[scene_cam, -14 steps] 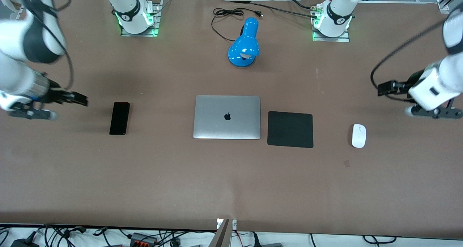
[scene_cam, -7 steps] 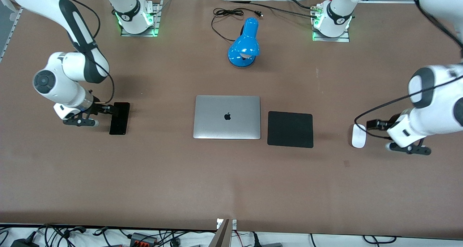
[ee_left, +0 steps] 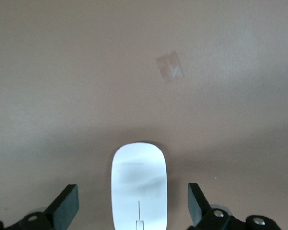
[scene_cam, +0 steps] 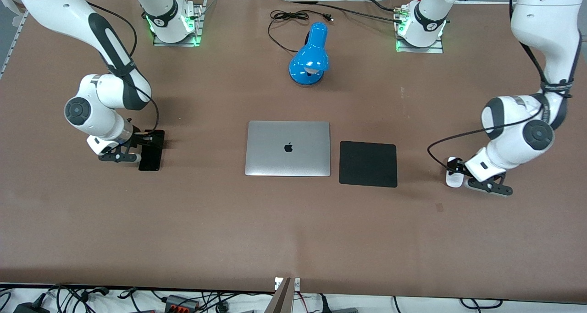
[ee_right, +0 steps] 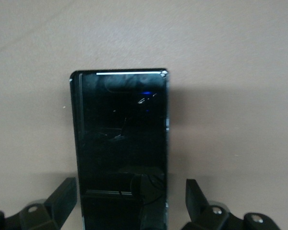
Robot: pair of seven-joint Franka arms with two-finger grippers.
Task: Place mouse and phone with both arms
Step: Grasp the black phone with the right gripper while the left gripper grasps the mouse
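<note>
So the brown table (scene_cam: 293,230) has a closed silver laptop (scene_cam: 287,148) in the middle, with a black mouse pad (scene_cam: 368,163) right beside it toward the left arm's end, and a blue desk lamp (scene_cam: 310,55) up near the robot bases.

What matters here is how each hand lines up with its target. The phone (scene_cam: 151,155) lies flat toward the right arm's end of the table, its long axis running nearer-to-farther from the front camera. The right hand (scene_cam: 146,141) is low over the end of it farthest from that camera. In the right wrist view, the phone (ee_right: 121,148) runs straight out between the two fingers (ee_right: 62,196), which are spread wide on either side of it and not touching. That means they straddle its narrow width, which looks like the right way to pinch it.

It's the same deal at the left arm's end. The white mouse (scene_cam: 454,178) lies beside the pad but well apart from it, and the left hand (scene_cam: 453,167) is down over it. In the left wrist view, the mouse (ee_left: 139,189) is centred between wide-open fingers (ee_left: 196,203) with a clear gap on both sides, long axis pointing straight away from the wrist.

Looks to me like both just need to come down further and close.
</note>
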